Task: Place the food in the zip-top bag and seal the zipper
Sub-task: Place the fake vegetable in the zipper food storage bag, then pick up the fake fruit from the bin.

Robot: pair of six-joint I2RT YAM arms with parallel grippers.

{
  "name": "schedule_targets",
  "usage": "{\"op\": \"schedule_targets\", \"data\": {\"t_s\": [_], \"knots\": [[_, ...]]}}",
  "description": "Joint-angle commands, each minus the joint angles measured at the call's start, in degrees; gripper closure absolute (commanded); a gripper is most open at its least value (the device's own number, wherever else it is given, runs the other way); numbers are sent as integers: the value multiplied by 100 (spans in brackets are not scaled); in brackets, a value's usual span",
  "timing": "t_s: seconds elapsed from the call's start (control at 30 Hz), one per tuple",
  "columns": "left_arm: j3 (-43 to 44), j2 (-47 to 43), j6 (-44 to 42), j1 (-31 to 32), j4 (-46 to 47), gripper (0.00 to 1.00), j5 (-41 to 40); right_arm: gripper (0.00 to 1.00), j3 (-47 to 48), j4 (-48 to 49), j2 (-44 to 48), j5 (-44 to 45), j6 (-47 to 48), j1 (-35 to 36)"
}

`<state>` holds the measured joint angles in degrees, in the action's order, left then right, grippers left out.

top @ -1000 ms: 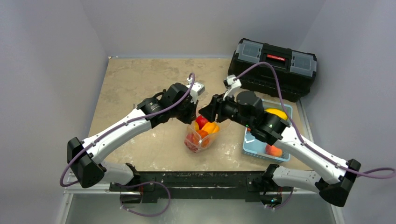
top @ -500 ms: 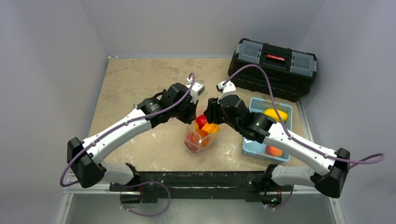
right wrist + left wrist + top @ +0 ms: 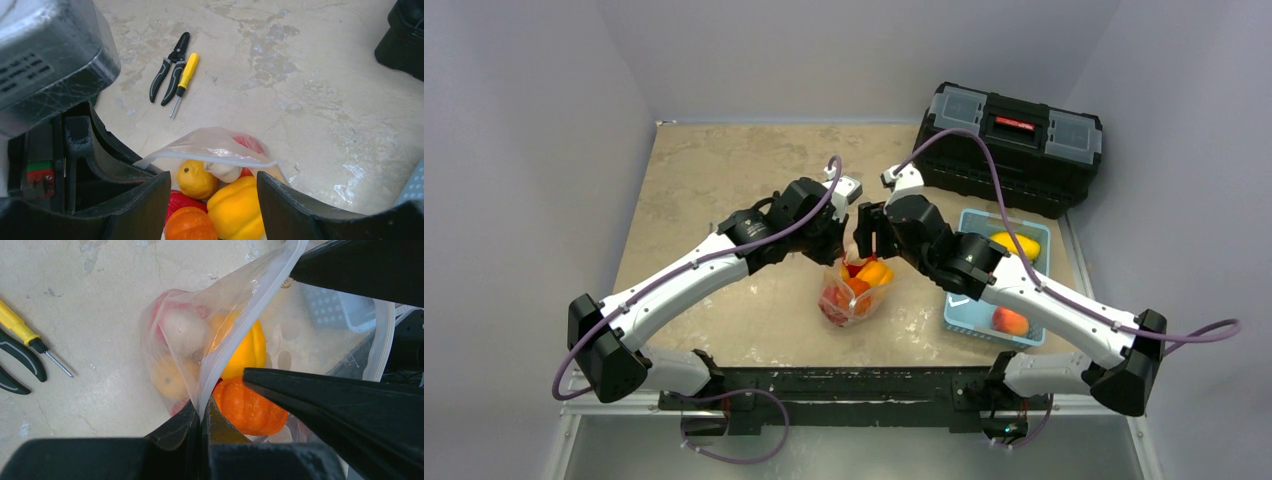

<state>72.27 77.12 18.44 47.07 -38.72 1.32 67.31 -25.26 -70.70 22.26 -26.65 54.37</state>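
The clear zip-top bag point(image 3: 852, 292) stands open on the table with several toy foods inside. My left gripper point(image 3: 837, 243) is shut on the bag's mouth edge point(image 3: 240, 315), pinched at the fingertips point(image 3: 201, 412). My right gripper point(image 3: 865, 243) is open and empty, its fingers straddling the open mouth just above the food point(image 3: 214, 200). Inside the bag I see an orange pumpkin point(image 3: 250, 405), a yellow pepper point(image 3: 237, 207), a lemon point(image 3: 195, 179), a white garlic point(image 3: 225, 171) and a red piece point(image 3: 179, 200). The zipper strip point(image 3: 210, 157) is unsealed.
A light-blue tray point(image 3: 969, 310) at the right holds a yellow fruit point(image 3: 1014, 243) and a peach point(image 3: 1009, 322). A black toolbox point(image 3: 1009, 145) stands at the back right. Black pliers point(image 3: 167, 75) and a yellow-handled screwdriver point(image 3: 184, 80) lie beyond the bag.
My right gripper has lowered a little and opened wider over the bag's open mouth. The left gripper has kept its hold on the bag edge.
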Motion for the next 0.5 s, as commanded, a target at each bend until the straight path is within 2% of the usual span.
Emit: {"op": "schedule_targets", "data": {"t_s": [0.0,0.3,0.47], "knots": [[157,-69,2,26,93,100,68,37,122,-169,451,392,98,30],[129,-14,10,22,71,100,5,39,51,-216,731,678,-7,32],[145,12,46,22,102,100,138,40,-54,-424,1500,1355,-231,29]]}}
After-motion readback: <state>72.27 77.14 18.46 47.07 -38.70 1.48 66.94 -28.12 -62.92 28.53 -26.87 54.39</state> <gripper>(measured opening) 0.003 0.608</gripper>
